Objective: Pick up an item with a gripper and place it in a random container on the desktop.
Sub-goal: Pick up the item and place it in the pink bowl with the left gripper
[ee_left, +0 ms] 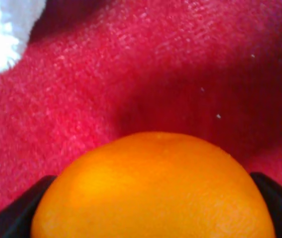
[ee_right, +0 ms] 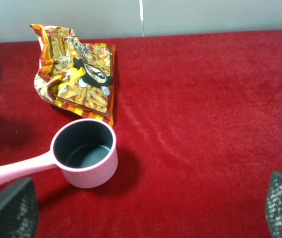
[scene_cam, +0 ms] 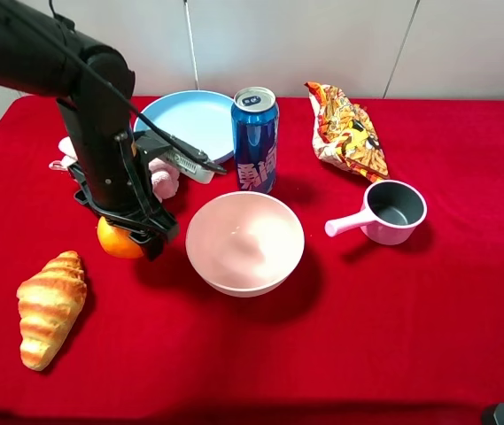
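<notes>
The orange [scene_cam: 112, 242] is held in my left gripper, left of the pale pink bowl [scene_cam: 243, 282]. My left gripper [scene_cam: 126, 232] reaches down over the orange, and its dark fingers [ee_left: 12, 218] press against both sides of the fruit. In the left wrist view the orange [ee_left: 155, 188] fills the lower part of the picture between the jaws. I cannot tell whether it is off the cloth. The bowl is empty. My right gripper [ee_right: 150, 210] is open and empty, with its fingertips [ee_right: 9, 210] wide apart. It does not show in the exterior high view.
A blue can [scene_cam: 255, 140] stands just behind the bowl, with a light-blue plate [scene_cam: 185, 119] to its left. A snack bag [scene_cam: 347, 131] and a pink handled cup [scene_cam: 391, 212] lie to the right. A croissant [scene_cam: 50, 305] lies at the front left.
</notes>
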`<state>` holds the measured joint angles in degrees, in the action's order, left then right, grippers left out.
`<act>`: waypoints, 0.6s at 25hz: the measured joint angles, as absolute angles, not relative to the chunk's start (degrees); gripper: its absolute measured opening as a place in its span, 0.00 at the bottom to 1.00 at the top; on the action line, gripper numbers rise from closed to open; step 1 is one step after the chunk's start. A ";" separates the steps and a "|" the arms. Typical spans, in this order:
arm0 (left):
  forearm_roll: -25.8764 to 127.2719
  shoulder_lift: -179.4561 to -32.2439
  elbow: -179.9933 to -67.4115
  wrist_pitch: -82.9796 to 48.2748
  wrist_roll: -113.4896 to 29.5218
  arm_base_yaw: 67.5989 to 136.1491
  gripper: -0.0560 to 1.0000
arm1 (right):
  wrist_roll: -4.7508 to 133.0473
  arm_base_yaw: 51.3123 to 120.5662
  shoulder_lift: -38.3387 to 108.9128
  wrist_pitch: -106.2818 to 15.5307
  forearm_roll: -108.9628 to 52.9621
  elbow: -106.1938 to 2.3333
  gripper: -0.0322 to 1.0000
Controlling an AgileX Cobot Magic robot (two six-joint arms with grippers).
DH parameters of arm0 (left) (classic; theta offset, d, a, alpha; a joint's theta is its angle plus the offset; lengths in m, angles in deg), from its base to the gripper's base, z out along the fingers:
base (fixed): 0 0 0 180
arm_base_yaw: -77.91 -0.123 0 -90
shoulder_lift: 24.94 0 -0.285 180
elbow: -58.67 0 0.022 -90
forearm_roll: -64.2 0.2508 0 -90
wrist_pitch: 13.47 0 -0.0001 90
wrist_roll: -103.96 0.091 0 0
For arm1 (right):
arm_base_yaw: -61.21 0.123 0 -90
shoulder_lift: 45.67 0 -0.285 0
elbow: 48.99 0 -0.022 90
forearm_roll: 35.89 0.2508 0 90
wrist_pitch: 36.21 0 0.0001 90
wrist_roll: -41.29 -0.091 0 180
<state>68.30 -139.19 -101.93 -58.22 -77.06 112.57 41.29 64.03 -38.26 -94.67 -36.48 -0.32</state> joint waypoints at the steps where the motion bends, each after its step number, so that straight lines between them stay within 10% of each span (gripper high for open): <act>1: 68.24 -138.99 -102.40 -59.31 -77.38 112.57 0.73 | 41.29 64.03 -38.26 -94.67 -36.48 -0.32 0.70; 15: 63.71 -135.86 -110.18 -71.06 -79.52 112.57 0.73 | 41.29 64.03 -38.26 -94.67 -36.48 -0.32 0.70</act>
<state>63.71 -135.86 -110.18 -71.06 -79.52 112.57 41.29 64.03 -38.26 -94.67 -36.48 -0.32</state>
